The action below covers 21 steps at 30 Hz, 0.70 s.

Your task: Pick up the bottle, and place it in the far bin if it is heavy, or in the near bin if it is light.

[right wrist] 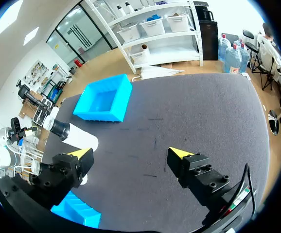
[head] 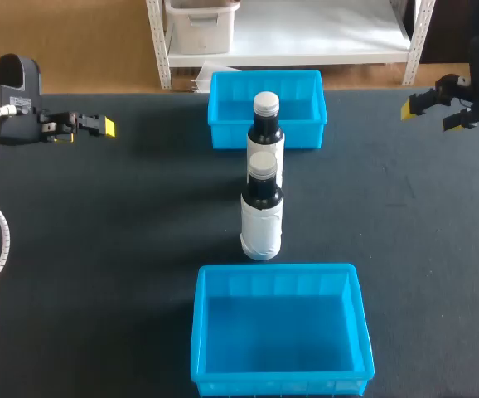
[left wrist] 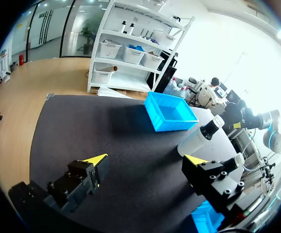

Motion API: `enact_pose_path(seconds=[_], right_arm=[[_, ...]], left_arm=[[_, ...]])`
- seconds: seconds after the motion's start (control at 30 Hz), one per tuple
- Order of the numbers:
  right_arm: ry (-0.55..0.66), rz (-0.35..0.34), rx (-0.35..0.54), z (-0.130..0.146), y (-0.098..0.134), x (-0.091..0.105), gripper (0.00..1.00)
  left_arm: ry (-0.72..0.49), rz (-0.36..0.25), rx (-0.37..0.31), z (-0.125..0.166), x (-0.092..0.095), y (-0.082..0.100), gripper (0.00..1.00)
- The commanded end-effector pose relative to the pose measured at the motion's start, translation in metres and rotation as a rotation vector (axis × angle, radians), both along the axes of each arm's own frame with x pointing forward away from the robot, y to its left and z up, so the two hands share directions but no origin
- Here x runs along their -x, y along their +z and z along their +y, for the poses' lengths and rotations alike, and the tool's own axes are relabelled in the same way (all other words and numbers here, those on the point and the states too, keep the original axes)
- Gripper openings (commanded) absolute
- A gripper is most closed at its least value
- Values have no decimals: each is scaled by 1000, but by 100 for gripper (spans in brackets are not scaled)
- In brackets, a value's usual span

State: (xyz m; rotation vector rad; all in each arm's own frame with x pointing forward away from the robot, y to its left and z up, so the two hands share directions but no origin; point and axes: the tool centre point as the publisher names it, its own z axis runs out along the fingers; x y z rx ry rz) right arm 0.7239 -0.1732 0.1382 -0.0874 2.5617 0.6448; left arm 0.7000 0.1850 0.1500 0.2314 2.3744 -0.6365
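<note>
Head view first: two bottles stand upright mid-worktop (head: pixel 99 249), the near bottle (head: pixel 261 217) right in front of the far bottle (head: pixel 266 133). The far bin (head: pixel 223 126) sits at their 12 o'clock, just behind the far bottle, and the near bin (head: pixel 200 332) at 6 o'clock, just beside the near bottle. The left tool (head: pixel 86 131) hangs out around 9 o'clock and the right tool (head: pixel 430 114) at 2 o'clock, both well apart from the bottles.

Left wrist view: the left tool (left wrist: pixel 146 159) has its fingers spread wide, nothing between them. The far bin (left wrist: pixel 172 112) and far bottle (left wrist: pixel 199 138) are ahead at roughly 1 o'clock, and the near bottle (left wrist: pixel 235 159) peeks out from behind one finger.

Right wrist view: the right tool (right wrist: pixel 131 153) is also spread wide and holding nothing. The far bin (right wrist: pixel 104 102) is ahead at 11 o'clock, and the far bottle (right wrist: pixel 72 136) is just past one finger.
</note>
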Motion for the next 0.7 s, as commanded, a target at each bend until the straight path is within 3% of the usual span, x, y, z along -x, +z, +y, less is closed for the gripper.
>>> enact_pose_path(seconds=[0.03,0.5,0.7], right_arm=[[-4,-1,3,0,1,2,100],[-4,-1,3,0,1,2,100],[388,-171,59,-8,0,0,100]], left_arm=[[0,0,0,0,0,0,100],[0,0,0,0,0,0,100],[0,0,0,0,0,0,100]])
